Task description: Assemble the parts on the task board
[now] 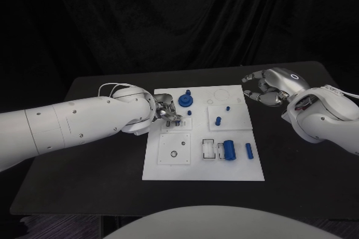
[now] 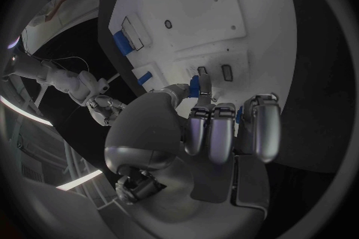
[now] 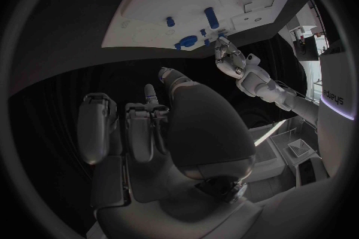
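Note:
The white task board [image 1: 168,169] lies in the middle of the black table. My left hand [image 1: 166,112] hovers over its upper left section, beside a blue gear [image 1: 184,100]. In the left wrist view this hand [image 2: 213,125] pinches a small blue part [image 2: 195,86] between thumb and fingers, just above two small slots [image 2: 227,72]. My right hand [image 1: 267,86] hangs over the bare table off the board's far right corner, its fingers loosely curled and apart, holding nothing. Blue pegs [image 1: 218,120] stand in the board's upper right section.
A blue cylinder [image 1: 230,150] and a blue bar [image 1: 248,151] lie on the board's right side next to white frames [image 1: 208,149]. The lower left plate has a small ring hole [image 1: 174,154]. Black table [image 1: 90,161] surrounds the board.

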### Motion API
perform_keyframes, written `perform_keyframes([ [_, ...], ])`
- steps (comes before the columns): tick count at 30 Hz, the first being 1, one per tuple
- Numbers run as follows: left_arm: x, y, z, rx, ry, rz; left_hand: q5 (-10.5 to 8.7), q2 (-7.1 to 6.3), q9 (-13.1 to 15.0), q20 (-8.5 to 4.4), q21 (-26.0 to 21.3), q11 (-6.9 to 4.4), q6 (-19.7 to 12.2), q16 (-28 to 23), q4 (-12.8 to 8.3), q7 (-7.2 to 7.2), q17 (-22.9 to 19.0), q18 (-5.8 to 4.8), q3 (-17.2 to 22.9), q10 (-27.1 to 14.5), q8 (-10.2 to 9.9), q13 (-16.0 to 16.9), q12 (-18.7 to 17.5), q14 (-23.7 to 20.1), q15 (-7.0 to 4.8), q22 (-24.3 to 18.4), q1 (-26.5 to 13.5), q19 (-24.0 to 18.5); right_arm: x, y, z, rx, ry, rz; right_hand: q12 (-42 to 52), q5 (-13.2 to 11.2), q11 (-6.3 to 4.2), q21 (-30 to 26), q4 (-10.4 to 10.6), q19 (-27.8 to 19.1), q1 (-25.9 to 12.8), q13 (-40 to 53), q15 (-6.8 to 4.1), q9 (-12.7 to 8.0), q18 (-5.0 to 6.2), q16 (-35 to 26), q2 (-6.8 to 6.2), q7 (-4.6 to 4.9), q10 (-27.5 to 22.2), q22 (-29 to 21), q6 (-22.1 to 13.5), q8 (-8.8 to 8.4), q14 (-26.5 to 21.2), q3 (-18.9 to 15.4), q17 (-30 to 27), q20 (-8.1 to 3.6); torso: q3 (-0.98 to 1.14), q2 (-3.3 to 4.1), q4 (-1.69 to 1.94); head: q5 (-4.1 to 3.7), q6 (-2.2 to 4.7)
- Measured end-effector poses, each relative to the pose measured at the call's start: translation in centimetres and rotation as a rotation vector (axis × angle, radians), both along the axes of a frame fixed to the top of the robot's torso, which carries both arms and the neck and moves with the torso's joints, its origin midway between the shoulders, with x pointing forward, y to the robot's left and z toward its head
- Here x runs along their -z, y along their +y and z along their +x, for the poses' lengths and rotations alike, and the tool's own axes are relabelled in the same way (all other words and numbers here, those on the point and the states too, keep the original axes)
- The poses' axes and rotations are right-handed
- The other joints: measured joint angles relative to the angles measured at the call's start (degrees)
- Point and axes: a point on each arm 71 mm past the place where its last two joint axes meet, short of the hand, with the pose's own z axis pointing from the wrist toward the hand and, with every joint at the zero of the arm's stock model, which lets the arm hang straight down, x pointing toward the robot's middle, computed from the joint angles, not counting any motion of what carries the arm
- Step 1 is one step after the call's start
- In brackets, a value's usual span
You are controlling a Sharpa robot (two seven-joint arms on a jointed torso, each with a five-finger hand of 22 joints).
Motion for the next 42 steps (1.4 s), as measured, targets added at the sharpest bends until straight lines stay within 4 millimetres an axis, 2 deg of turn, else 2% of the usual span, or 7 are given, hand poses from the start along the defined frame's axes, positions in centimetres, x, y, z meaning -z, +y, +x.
perform_keyframes([
  [13,0.6,0.6,-0.4,-0.011,0.011,-0.002,-1.06,-0.17,0.50,0.00,-0.07,0.00,0.28,0.00,-0.52,-0.07,0.00,0.00,1.36,0.00,-0.30,0.00,0.00,0.00,0.01,0.00,-1.06,0.00,0.1,0.0,0.0,0.000,0.007,-0.004,0.00,0.23,0.00,0.00,0.01,0.00,0.23,-0.01,0.00,-0.05,0.00,0.00,0.23,0.00,0.00,0.00,0.00,-0.23,0.00,0.32,0.00,0.00,0.05,0.03,-0.08,0.66,0.00],
  [18,0.9,0.7,-0.6,-0.014,0.016,-0.003,-3.05,-0.19,0.94,0.00,-0.21,0.01,0.44,0.00,-0.93,-0.05,0.00,0.00,2.52,0.00,-0.65,0.00,0.00,0.00,0.01,0.00,-2.23,0.00,0.1,0.0,0.0,0.000,0.010,-0.005,0.00,0.23,0.00,-0.29,0.01,-0.13,0.23,-0.01,0.00,-0.06,0.00,0.00,0.23,0.00,0.00,0.00,0.00,-0.23,0.00,0.32,0.00,0.13,0.07,0.05,-0.09,0.80,0.00],
  [29,1.3,0.8,-0.7,-0.024,0.014,-0.013,-5.17,-0.06,1.49,0.00,-0.44,0.02,0.77,0.00,-1.02,-0.36,0.00,0.00,3.08,0.01,-1.26,0.00,0.00,0.00,0.01,0.00,-2.81,0.00,0.1,0.0,0.0,0.001,0.014,-0.008,0.00,0.22,0.00,-0.29,0.01,-0.21,0.23,-0.02,0.00,-0.05,0.00,0.00,0.23,0.00,0.00,0.00,0.00,-0.23,0.00,0.32,0.00,0.21,0.08,0.05,-0.08,0.87,0.00],
  [34,1.5,0.9,-0.7,-0.030,0.010,-0.021,-8.29,0.18,1.74,0.01,-0.73,0.02,0.98,0.00,-1.08,-0.18,0.00,0.00,3.47,0.00,-1.79,0.00,0.00,0.00,0.01,0.00,-3.79,0.00,0.1,0.0,0.0,0.002,0.015,-0.008,0.00,0.22,0.00,-0.52,-0.15,-0.21,0.23,-0.02,0.00,-0.11,0.00,0.00,0.23,0.00,0.00,0.00,0.00,-0.23,0.00,0.48,0.00,0.21,0.08,0.04,-0.09,0.94,0.00],
  [39,1.5,0.9,-0.7,-0.033,0.002,-0.031,-8.42,0.18,1.83,0.01,-0.73,0.02,0.99,0.00,-0.91,-0.17,0.00,0.00,3.29,0.01,-1.79,0.00,0.00,0.00,0.01,0.00,-3.79,0.00,0.2,0.0,0.0,0.003,0.017,-0.009,0.00,0.22,0.00,-0.52,-0.15,-0.21,0.23,-0.02,0.00,-0.11,0.00,0.00,0.23,0.00,0.00,0.00,0.00,-0.23,0.00,0.48,0.00,0.21,0.09,0.04,-0.12,0.96,0.00],
  [42,1.6,1.1,-0.8,-0.036,-0.003,-0.039,-7.58,0.17,1.98,0.01,-0.73,0.02,1.07,0.00,-0.92,-0.25,0.00,0.00,3.30,0.01,-1.86,0.00,0.00,0.00,0.01,0.00,-3.79,0.00,0.2,0.0,0.0,0.003,0.018,-0.009,0.00,0.22,0.00,-0.52,-0.15,-0.21,0.23,-0.02,0.00,-0.11,0.00,0.00,0.23,0.00,0.00,0.00,0.00,-0.23,0.00,0.48,0.00,0.21,0.08,0.04,-0.14,0.98,0.00],
])
